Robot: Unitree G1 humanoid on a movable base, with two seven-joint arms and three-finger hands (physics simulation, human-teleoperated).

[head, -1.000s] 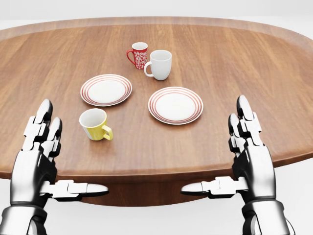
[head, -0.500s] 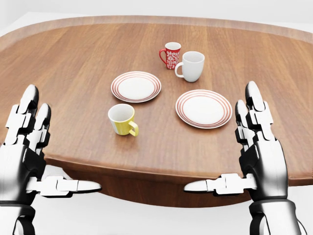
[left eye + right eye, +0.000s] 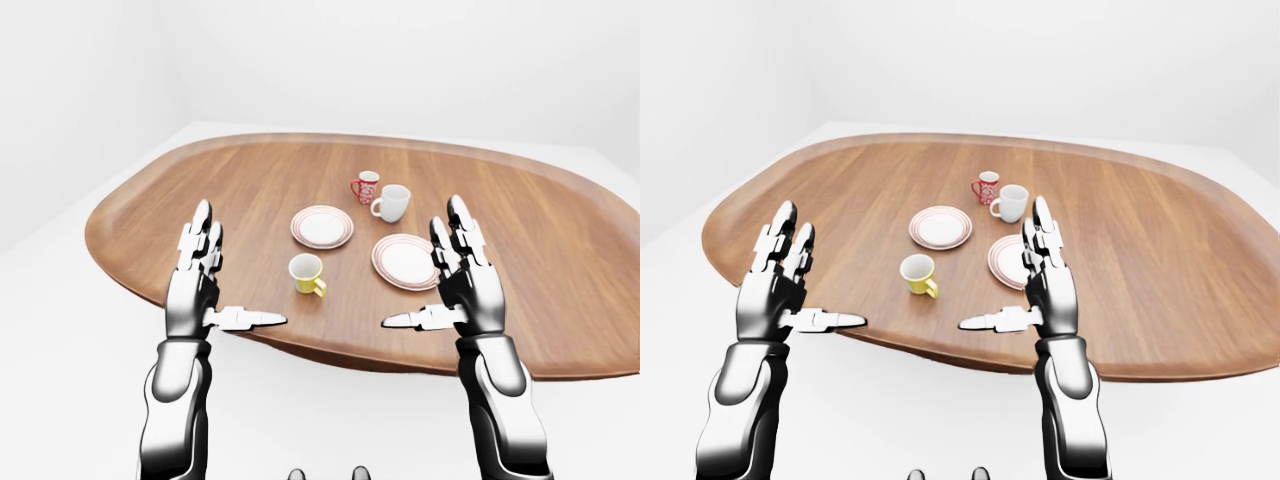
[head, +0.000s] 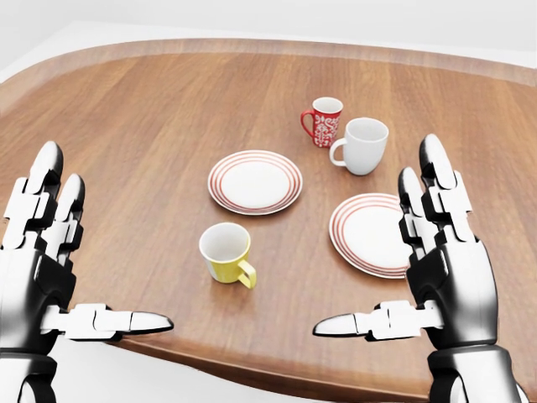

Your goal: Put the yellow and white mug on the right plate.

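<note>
yellow mug (image 4: 226, 252): rigid, light, likely slick (judgement) | grasp body, handle toward plate (image 4: 369, 235) | left hand (image 4: 38, 260), right hand (image 4: 445, 269) fingers spread, empty

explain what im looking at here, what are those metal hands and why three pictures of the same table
The metal hands belong to a humanoid robot in a computer simulation, steered by a person. All three pictures come from cameras on its head, looking out over its own arms, so they show one scene from slightly different spots.

The left hand and right hand are both open, held above the near edge of the wooden table; they hold nothing.

On the table stand a yellow and white mug, a left plate and a right plate, both red-rimmed, a red patterned mug and a white mug. The job is to put the yellow mug on the right plate; it is not there yet.
</note>
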